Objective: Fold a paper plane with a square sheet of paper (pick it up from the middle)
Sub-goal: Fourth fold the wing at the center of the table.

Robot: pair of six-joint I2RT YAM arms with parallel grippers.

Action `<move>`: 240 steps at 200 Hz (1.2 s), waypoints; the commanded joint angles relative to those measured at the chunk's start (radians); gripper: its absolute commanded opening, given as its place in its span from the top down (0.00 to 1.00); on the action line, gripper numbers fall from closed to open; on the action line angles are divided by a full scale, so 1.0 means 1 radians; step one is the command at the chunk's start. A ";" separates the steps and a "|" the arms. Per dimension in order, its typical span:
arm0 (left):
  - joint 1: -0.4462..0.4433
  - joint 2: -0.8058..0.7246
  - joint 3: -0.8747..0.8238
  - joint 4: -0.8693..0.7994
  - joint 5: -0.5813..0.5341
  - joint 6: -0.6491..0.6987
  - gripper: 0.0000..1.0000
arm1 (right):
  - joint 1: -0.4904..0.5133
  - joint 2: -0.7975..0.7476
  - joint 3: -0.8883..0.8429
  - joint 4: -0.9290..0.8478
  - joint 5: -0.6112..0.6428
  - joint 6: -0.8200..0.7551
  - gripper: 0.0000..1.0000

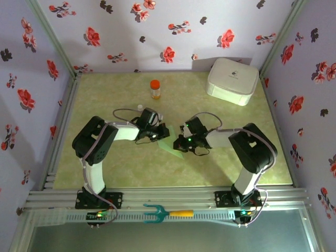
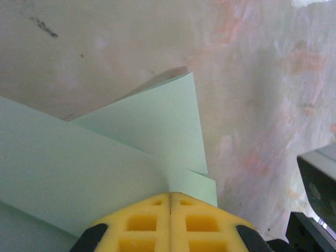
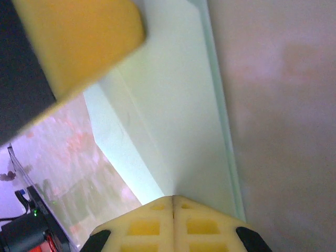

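You're mid-fold at table (image 1: 110, 170) centre: left gripper (image 2: 169, 197) and right gripper (image 3: 173, 199) each pinch the green sheet (image 2: 144, 126); next, probably align edges carefully.

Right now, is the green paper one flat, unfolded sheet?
No, the paper shows overlapping folded layers with sharp creased edges, and its near end is pinched in the shut left gripper.

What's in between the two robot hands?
The pale green paper, folded with creases. The top view shows it stretching from the left hand to the right hand; both pinch it.
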 commanded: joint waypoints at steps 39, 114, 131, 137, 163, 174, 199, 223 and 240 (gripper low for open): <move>0.022 0.044 -0.021 -0.056 -0.039 0.001 1.00 | -0.015 -0.168 -0.196 -0.101 0.018 0.030 0.98; 0.020 0.031 -0.022 -0.050 -0.024 -0.020 1.00 | -0.021 -0.362 -0.247 -0.188 0.108 0.066 0.98; 0.015 0.018 -0.032 -0.040 -0.023 -0.046 1.00 | -0.025 -0.400 -0.228 -0.197 0.105 0.087 0.87; 0.012 0.013 -0.037 -0.035 -0.023 -0.058 1.00 | -0.026 -0.406 -0.225 -0.191 0.102 0.097 0.80; -0.002 -0.014 -0.084 0.029 -0.028 -0.120 1.00 | -0.025 -0.381 -0.206 -0.163 0.068 0.125 0.70; -0.005 -0.029 -0.103 0.052 -0.034 -0.143 1.00 | -0.025 -0.362 -0.208 -0.135 0.051 0.145 0.68; -0.006 -0.041 -0.113 0.060 -0.044 -0.149 1.00 | -0.025 -0.336 -0.222 -0.094 0.044 0.176 0.66; -0.007 -0.040 -0.110 0.056 -0.044 -0.147 1.00 | -0.025 -0.317 -0.227 -0.059 0.012 0.187 0.66; -0.006 -0.040 -0.109 0.058 -0.043 -0.143 1.00 | -0.025 -0.317 -0.231 -0.058 0.020 0.189 0.65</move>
